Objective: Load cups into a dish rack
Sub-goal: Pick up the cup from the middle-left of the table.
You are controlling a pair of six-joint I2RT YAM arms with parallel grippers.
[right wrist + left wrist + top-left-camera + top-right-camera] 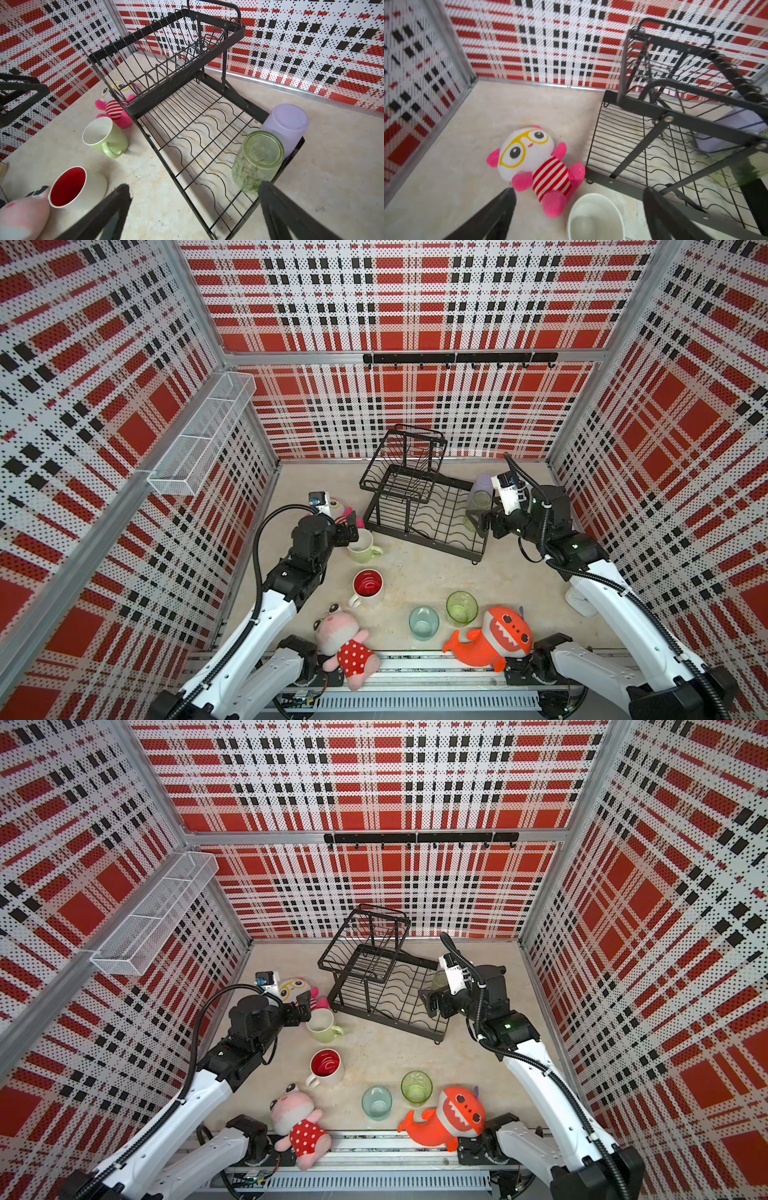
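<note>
Both my pincers are spread wide and hold nothing. My left pincer (578, 190) hangs over the pale green mug (362, 546), which stands upright on the table just beside the dish rack (166, 88). I'd drop one finger inside the rim, pinch the wall clear of the handle, and avoid the striped plush (529, 158) beside the rack. My right pincer (193, 186) hovers over the rack's lower tier by the upturned tall green glass (257, 160); it should lift clear without nudging it.
</note>
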